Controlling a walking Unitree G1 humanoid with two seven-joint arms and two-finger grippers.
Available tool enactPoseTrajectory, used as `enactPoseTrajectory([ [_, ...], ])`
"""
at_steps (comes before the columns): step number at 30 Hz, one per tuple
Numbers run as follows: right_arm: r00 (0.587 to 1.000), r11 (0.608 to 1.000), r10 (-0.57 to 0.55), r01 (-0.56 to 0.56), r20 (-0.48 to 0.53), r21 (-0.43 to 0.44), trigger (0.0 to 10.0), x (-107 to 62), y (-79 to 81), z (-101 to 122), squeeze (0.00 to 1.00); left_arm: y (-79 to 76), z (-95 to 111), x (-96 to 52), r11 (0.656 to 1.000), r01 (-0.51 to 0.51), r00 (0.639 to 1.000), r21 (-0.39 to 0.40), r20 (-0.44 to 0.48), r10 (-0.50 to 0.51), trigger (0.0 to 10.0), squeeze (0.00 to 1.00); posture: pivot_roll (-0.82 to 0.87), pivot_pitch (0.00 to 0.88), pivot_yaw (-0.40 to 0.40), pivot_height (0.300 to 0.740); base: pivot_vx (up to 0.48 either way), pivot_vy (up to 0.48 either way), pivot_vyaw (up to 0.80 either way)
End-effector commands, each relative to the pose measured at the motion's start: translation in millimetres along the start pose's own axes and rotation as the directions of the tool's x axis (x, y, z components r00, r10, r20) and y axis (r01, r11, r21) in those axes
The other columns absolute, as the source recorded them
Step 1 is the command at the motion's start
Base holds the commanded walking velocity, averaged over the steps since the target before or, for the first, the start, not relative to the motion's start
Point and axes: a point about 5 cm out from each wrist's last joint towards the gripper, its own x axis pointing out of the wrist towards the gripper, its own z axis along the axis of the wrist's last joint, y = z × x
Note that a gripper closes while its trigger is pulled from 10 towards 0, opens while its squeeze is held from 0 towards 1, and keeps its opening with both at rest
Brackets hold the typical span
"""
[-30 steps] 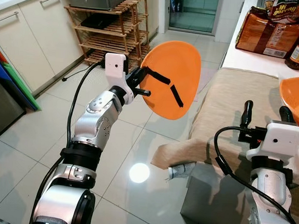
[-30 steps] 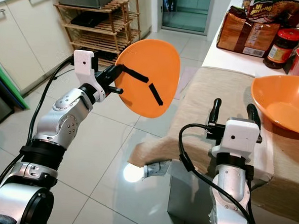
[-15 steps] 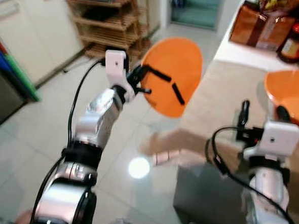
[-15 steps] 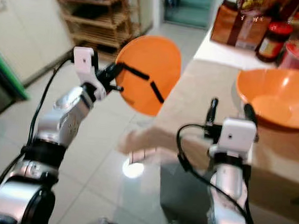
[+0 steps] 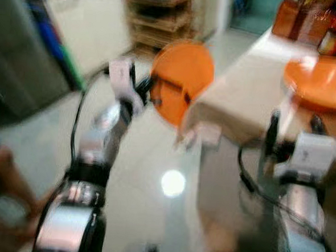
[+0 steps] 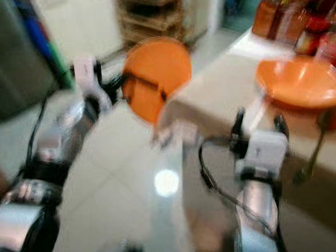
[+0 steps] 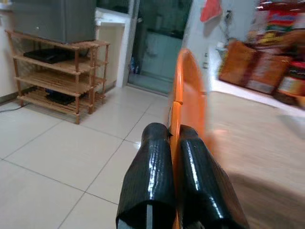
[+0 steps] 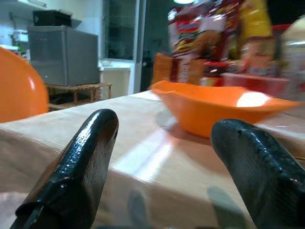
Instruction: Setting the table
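Orange plate (image 5: 181,81) held on edge in the air, off the corner of the cloth-covered table (image 5: 244,93)

The left gripper (image 7: 175,143) pinched the plate's rim between its two black fingers, the disc standing upright above the tiled floor (image 5: 148,176). The right gripper (image 8: 167,157) hovered low at the table's near edge with its fingers spread wide, holding nothing. An orange bowl (image 6: 300,83) sat on the beige tablecloth beyond it, with jars and food packets (image 7: 267,71) behind. Head views were blurred

The plate (image 5: 181,81) is left of the table (image 5: 244,90), which bears the bowl (image 6: 300,83).
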Motion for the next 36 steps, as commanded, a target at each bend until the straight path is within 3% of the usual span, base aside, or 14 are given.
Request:
enactPoseTrajectory([
  [1, 1.0, 1.0, 0.001, -0.001, 0.008, 0.015, 10.0, 0.7, 1.6, 2.6, 0.0, -13.2, 19.8, 5.4, 0.997, 0.074, 0.994, 0.025, 0.079, -0.076, 0.0, 0.0, -0.07, 0.0, 0.111, 0.74, 0.0, 0.0, 0.0],
  [14, 1.0, 1.0, -0.002, 0.002, 0.0, 0.021, 10.0, 0.6, 1.6, 0.4, 0.0, -12.8, 19.0, 5.5, 0.997, 0.073, 0.994, 0.018, 0.079, -0.074, 0.0, 0.0, -0.07, 0.0, 0.111, 0.74, 0.0, 0.0, 0.0],
  [36, 1.0, 1.0, 0.008, -0.008, -0.009, 0.019, 10.0, 0.3, 3.0, -2.3, 0.0, -12.2, 17.2, 7.2, 0.997, 0.071, 0.995, 0.016, 0.071, -0.072, 0.0, 0.0, -0.07, 0.0, 0.11, 0.74, -0.369, 0.0, 0.0],
])
